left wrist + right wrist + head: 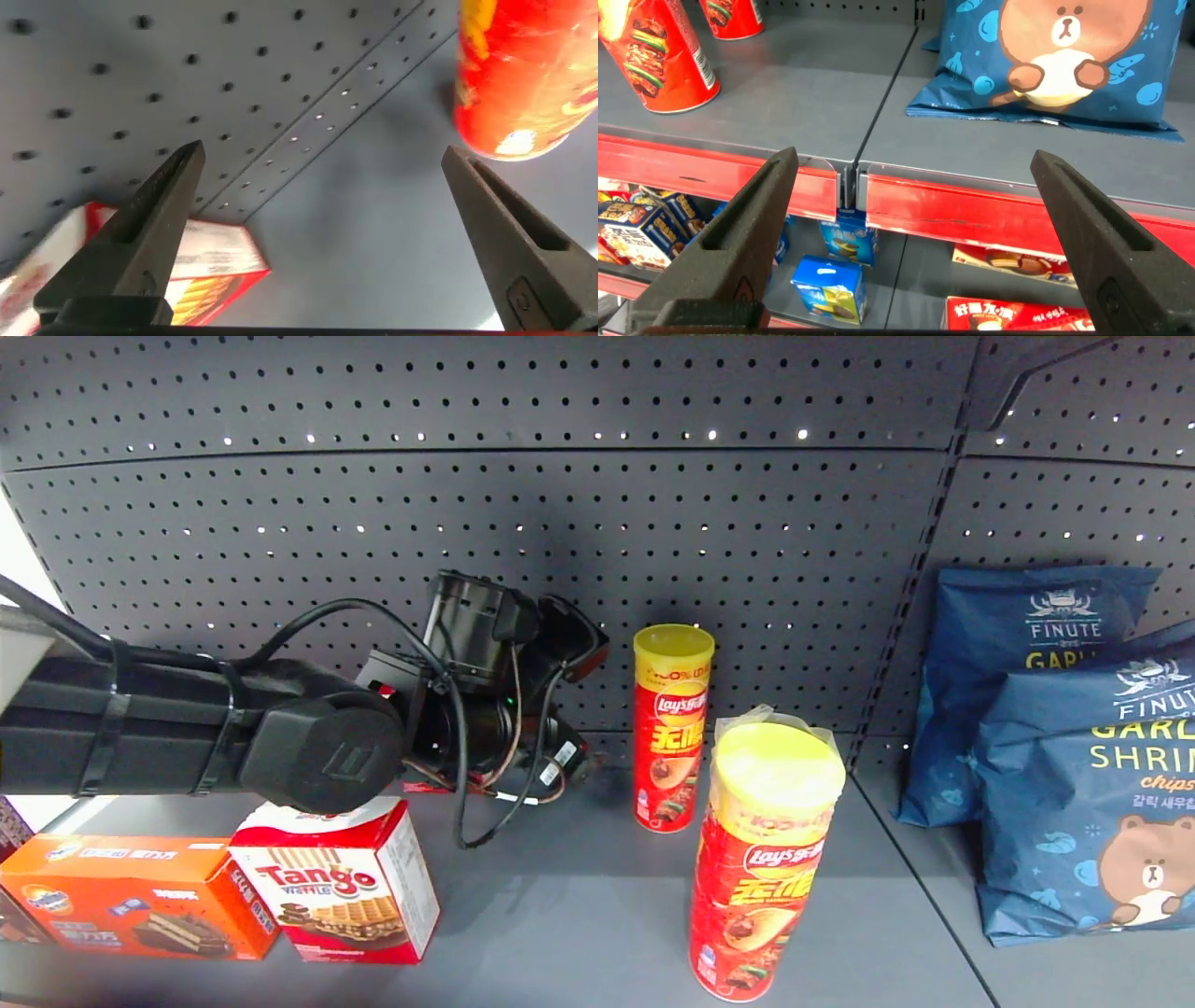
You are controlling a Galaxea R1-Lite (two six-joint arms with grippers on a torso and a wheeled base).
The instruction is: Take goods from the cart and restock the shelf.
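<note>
Black left pincer [322,154] spread wide, empty, above grey metal shelf [579,905], near red cylindrical crisp can [523,75]; right pincer [915,159] spread, empty.

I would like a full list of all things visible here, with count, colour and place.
chip cans: 2, red with yellow lids, mid shelf, one nearer, one farther back
snack bags: 2, blue, right of the cans
wafer box: 1, white and red, front left
orange box: 1, orange, left of wafer box
lower-shelf boxes: several, blue and red, on the shelf below
shelf: 1, grey, with pegboard behind
left gripper: 1, black, open, near the back wall
right gripper: 1, black, open, before the shelf edge
</note>
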